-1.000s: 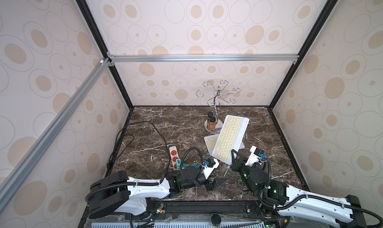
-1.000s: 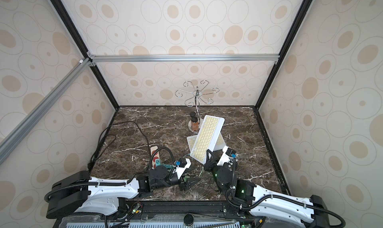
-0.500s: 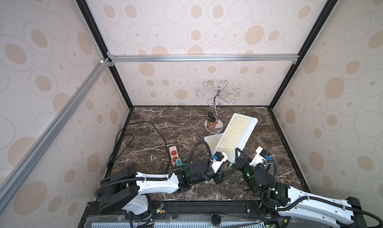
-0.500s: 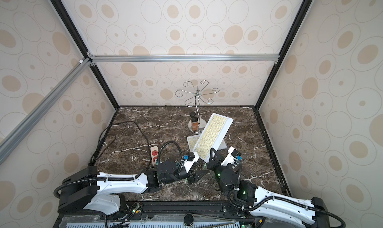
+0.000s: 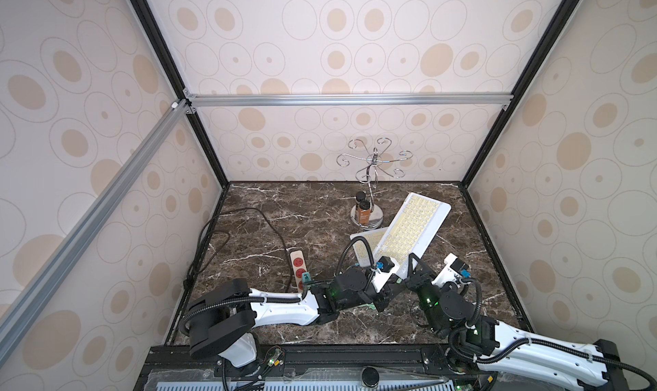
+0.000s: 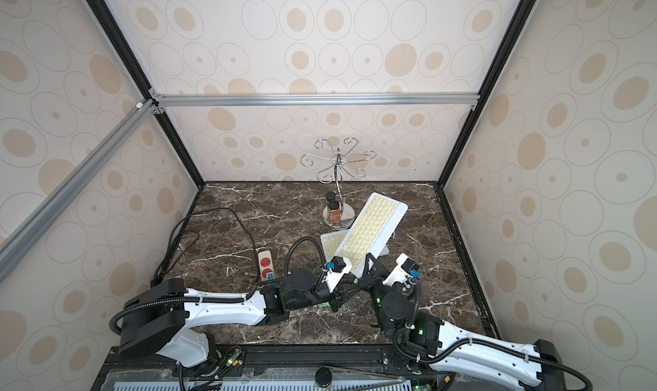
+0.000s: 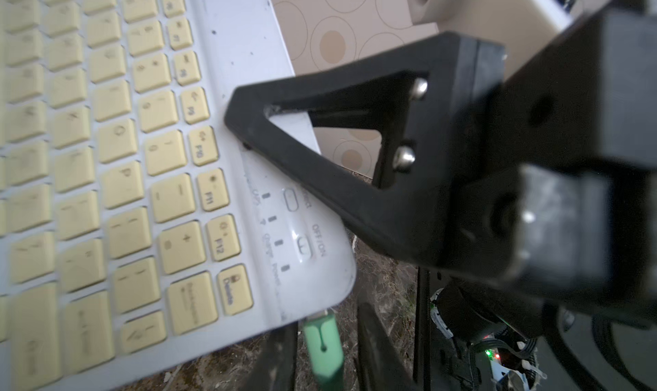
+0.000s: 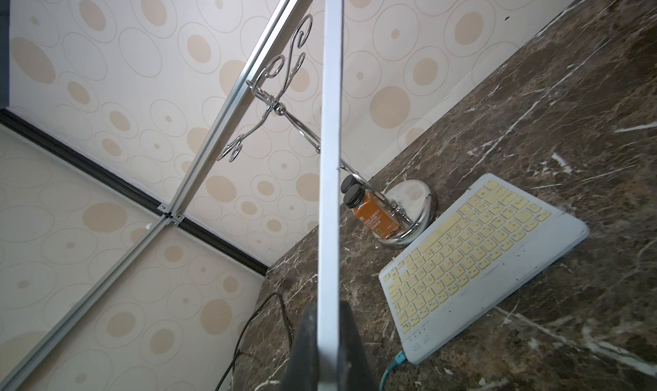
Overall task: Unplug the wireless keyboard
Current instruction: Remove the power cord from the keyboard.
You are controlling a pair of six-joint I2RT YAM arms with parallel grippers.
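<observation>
I see the right claw clamped shut on the thin near edge of the keyboard, one finger on each face. It holds the keyboard tilted up off the table, far end high, in both top views. In the left wrist view the key side of the keyboard fills the left half of the frame, with one black finger of the right claw lying across the strip beside the function keys. A green plug sticks out of the keyboard's edge at the corner by the Delete key. My left claw sits right at that plug, one finger on each side, jaws narrow but with a sliver of gap showing both sides, so not gripping it. A second keyboard lies flat on the table under and beside the raised one, with a teal cable at its near corner. Behind it stands a metal hook stand with two small brown bottles on its base. A power strip lies to the left of both arms' wrists.
</observation>
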